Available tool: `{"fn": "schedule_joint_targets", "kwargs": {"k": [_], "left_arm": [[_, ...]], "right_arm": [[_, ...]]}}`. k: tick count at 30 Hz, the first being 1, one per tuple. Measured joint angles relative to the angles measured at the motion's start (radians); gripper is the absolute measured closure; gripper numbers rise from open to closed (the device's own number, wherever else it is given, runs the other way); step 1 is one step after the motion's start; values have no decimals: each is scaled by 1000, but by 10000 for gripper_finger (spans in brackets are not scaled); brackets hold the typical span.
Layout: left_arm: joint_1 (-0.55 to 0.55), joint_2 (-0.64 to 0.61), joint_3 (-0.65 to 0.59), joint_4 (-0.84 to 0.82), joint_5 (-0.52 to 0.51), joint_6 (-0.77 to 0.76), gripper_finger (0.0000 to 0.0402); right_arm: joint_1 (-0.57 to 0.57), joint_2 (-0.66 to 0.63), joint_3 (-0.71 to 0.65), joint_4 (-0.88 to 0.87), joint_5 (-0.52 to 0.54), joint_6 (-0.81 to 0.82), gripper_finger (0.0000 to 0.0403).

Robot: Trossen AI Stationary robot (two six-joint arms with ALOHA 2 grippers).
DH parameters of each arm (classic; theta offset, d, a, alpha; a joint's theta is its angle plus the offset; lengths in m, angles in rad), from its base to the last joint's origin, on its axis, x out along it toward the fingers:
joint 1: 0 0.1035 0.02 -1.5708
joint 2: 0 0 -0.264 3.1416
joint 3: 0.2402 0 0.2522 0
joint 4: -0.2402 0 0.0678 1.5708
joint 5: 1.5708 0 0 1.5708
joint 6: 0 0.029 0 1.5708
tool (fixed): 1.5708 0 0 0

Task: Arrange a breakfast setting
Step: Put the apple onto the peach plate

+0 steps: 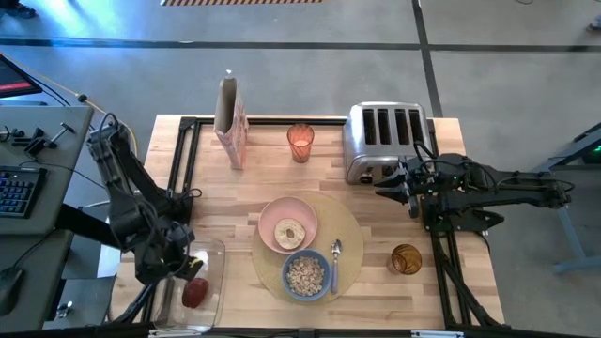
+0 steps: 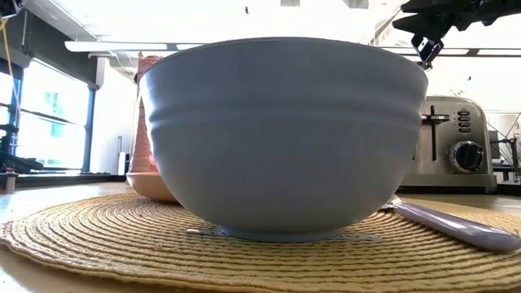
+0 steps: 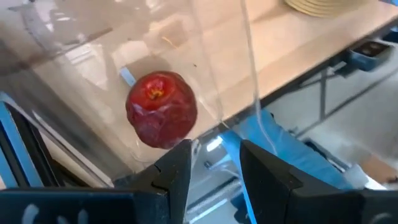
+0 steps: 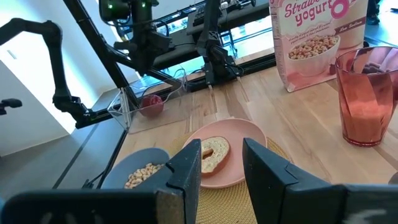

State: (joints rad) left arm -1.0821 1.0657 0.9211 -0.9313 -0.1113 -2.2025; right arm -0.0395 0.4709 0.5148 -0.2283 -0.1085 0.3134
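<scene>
Above the clear container (image 1: 192,291), left end effector (image 1: 185,272) hangs spread over the apple (image 1: 195,293); its fingers could strike the wall.

The pink cereal box (image 4: 311,43) has words on its front. They read "Straw", cut off at the edge, then "yogurt" under it. Smaller words sit beside them, too small to read. No other words can be read.

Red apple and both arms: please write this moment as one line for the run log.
left end effector: open, above red apple in clear container | right end effector: open, raised near toaster | apple not yet grasped
</scene>
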Motion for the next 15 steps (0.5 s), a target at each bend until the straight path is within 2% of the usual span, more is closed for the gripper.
{"fn": "schedule_joint_targets", "kwargs": {"k": [11,15], "left_arm": [[-7,108,0,71,20,-99,275],[-13,137,0,108,21,-107,261]], "right_arm": [[0,0,0,0,0,0,304],[0,0,0,0,0,0,304]]}}
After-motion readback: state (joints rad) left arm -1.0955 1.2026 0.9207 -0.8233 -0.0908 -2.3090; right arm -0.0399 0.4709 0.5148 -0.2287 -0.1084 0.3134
